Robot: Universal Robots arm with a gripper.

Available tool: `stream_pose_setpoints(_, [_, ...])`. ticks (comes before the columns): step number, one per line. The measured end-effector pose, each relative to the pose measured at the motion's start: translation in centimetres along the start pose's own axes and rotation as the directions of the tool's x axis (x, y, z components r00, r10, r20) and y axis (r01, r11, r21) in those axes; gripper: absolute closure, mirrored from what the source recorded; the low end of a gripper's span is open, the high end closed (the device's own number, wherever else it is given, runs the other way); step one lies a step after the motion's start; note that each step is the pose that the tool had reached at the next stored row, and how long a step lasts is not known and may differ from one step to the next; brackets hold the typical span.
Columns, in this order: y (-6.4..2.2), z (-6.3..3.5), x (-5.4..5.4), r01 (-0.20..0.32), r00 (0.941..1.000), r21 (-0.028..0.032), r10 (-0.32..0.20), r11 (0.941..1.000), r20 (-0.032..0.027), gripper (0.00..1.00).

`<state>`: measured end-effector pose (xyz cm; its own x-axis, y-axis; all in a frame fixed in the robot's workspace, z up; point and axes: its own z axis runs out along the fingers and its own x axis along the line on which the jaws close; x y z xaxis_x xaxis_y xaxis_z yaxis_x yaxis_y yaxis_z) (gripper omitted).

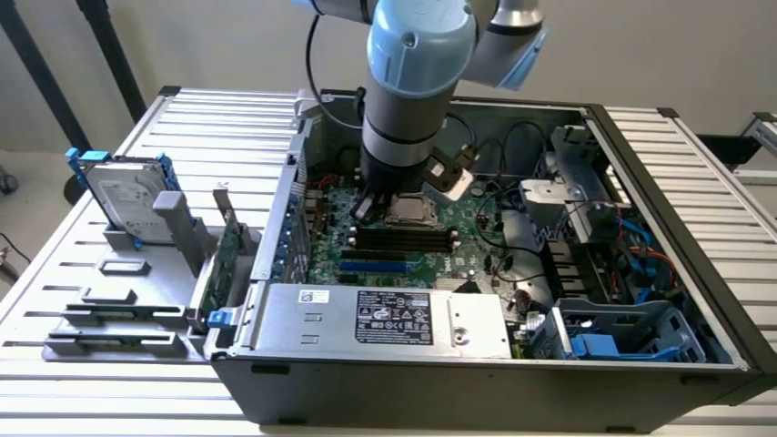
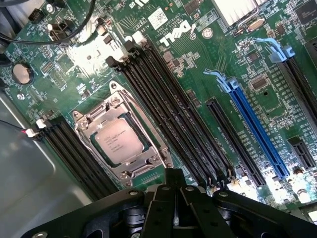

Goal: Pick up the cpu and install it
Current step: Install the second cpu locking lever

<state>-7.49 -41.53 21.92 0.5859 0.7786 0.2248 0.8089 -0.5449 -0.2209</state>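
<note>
The cpu, a small square chip with a silver-grey top, lies flat in the metal-framed socket on the green motherboard. In the exterior view the cpu sits in the middle of the open computer case, just beside the arm's lower end. My gripper hovers above the board close to the socket's edge, its black fingers pressed together with nothing between them. From outside, the gripper reaches down into the case, at the socket's side on the exterior view's left.
Black memory slots run along both sides of the socket, and a blue expansion slot lies further off. The power supply fills the case's front. Cables and drive cages crowd the exterior view's right. A hard drive stands in grey holders outside.
</note>
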Motion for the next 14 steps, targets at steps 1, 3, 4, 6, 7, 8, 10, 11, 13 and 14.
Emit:
stream_pose_setpoints(1, [-0.01, 0.17, -0.1, 0.0, 1.0, -0.0001, 0.0, 1.0, -0.0002, 0.89])
stream_pose_setpoints(3, [-0.04, 0.51, -0.2, 0.0, 1.0, -0.0005, 0.0, 1.0, -0.0009, 0.89])
stream_pose_setpoints(4, [-0.06, 0.66, -0.2, 0.0, 1.0, -0.0007, 0.0, 1.0, -0.0012, 0.89])
stream_pose_setpoints(6, [-0.09, 0.94, -0.3, 0.001, 1.0, -0.0009, -0.001, 1.0, -0.0018, 0.89])
stream_pose_setpoints(7, [-0.12, 1.06, -0.3, 0.001, 1.0, -0.001, -0.001, 1.0, -0.002, 0.89])
stream_pose_setpoints(8, [-0.15, 1.17, -0.2, 0.001, 1.0, -0.001, -0.001, 1.0, -0.0022, 0.89])
stream_pose_setpoints(10, [-0.22, 1.38, -0.2, 0.001, 1.0, -0.0011, -0.001, 1.0, -0.0023, 0.89])
stream_pose_setpoints(11, [-0.25, 1.47, -0.2, 0.001, 1.0, -0.001, -0.001, 1.0, -0.0025, 0.89])
stream_pose_setpoints(13, [-0.3, 1.63, -0.1, 0.001, 1.0, -0.0013, -0.001, 1.0, -0.0027, 0.89])
stream_pose_setpoints(14, [-0.32, 1.7, -0.1, 0.001, 1.0, -0.0014, -0.001, 1.0, -0.0029, 0.89])
